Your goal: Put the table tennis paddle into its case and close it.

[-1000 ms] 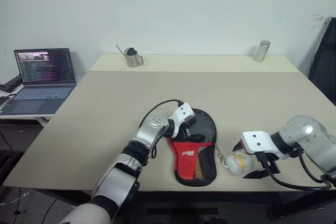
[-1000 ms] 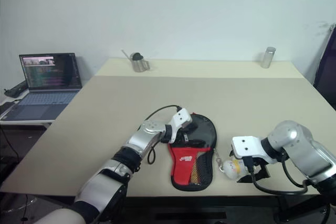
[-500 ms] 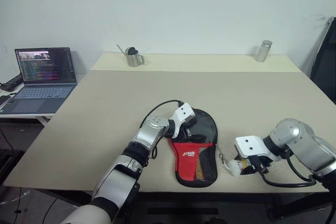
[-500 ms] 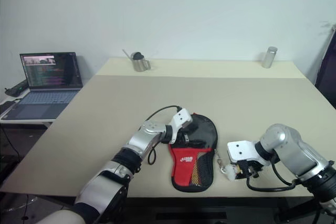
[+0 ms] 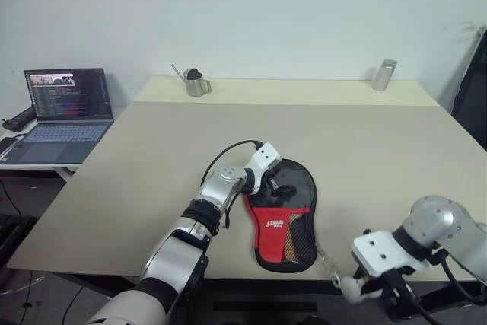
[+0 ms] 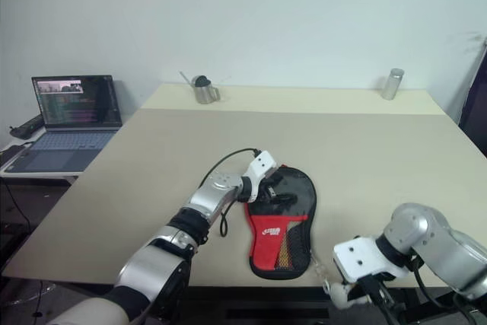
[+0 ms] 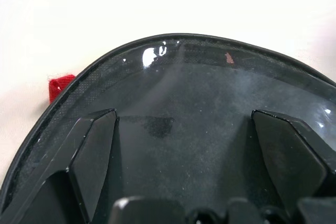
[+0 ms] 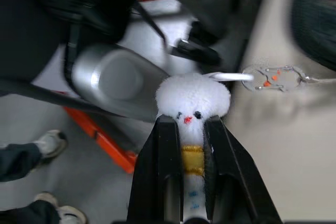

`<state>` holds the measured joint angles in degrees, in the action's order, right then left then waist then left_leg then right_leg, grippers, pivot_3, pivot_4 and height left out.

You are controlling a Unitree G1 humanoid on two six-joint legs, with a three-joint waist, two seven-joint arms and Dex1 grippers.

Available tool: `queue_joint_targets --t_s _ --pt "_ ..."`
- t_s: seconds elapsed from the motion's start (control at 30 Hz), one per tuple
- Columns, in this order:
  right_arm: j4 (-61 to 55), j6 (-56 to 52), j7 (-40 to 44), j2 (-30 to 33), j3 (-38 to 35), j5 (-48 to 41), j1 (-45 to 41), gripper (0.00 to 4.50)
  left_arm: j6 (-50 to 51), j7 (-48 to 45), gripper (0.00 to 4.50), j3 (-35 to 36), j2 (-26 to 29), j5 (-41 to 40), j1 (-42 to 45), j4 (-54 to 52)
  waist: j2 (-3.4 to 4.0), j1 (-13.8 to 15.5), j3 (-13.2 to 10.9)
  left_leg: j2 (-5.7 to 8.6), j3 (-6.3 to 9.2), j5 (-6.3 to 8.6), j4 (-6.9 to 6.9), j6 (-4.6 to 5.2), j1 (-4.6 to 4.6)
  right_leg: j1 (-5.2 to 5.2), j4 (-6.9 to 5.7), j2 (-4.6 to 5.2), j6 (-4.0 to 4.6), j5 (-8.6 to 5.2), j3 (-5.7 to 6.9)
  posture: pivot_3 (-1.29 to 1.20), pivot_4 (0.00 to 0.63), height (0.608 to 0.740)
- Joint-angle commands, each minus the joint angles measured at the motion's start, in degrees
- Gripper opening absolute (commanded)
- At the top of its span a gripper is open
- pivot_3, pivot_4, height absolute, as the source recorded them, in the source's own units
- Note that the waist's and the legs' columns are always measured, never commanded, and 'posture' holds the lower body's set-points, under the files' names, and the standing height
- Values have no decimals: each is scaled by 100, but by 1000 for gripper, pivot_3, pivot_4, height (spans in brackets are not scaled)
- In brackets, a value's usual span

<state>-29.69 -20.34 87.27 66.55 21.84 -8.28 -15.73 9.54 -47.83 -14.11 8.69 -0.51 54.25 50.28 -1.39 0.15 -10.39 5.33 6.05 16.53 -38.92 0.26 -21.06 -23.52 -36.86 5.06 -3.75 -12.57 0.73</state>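
Nearest, at lower right of the head view, right hand (image 8: 182, 135) clamped on a small white plush charm (image 8: 192, 102), out past the tabletop (image 5: 152, 157) front edge. Charm linked by a thin chain and clasp (image 8: 273, 76) running up-left toward the case (image 5: 285, 215). Judged the zip pull, so tugging that way probably draws the zip along the case edge.

Next back, lower centre of the frame, case lying flat near the front edge: long axis roughly front to back, red logo panel and mesh pocket at the near narrow end, round black end farther up the frame. Paddle itself not distinguishable from outside; presumably already inside the case, though hard to confirm.

Just above that, left hand (image 5: 275, 182) spread wide open over the round black end of the case, fingers (image 7: 94, 150) apart with the black surface between them, a red tab (image 7: 59, 86) peeking at its rim in the wrist view. Contact or mere hovering: cannot tell.

Key relation: case lies up and to the left of the right hand, well apart, joined by chain alone; left hand far nearer, right at the case. Likely role for the left: pinning the case while the right pulls along its rim.

Farther up, a laptop (image 5: 65, 108) at left on a side desk, a small metal pitcher (image 5: 195, 81) and a metal can (image 5: 384, 74) along the far edge.
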Motion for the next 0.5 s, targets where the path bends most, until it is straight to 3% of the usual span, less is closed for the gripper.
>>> queue_joint_targets --t_s 0.03,0.27,0.5 --pt "-507 146 397 91 99 -277 199 97 116 89 4500 -28 51 204 -82 200 0 0 0 0 0 0 0 0 1 1 0 0 -1 0 0 0 150 740" --pt "-332 131 297 1 128 -161 -10 96 132 76 4500 -36 84 233 -78 222 0 0 0 0 1 1 0 0 2 4 2 0 -2 -2 1 0 150 740" --pt "765 49 30 -440 -144 -138 -1229 96 80 97 4500 11 92 224 -48 229 -1 -27 0 -3 0 2 1 2 11 6 0 -2 -2 -2 0 0 150 740"
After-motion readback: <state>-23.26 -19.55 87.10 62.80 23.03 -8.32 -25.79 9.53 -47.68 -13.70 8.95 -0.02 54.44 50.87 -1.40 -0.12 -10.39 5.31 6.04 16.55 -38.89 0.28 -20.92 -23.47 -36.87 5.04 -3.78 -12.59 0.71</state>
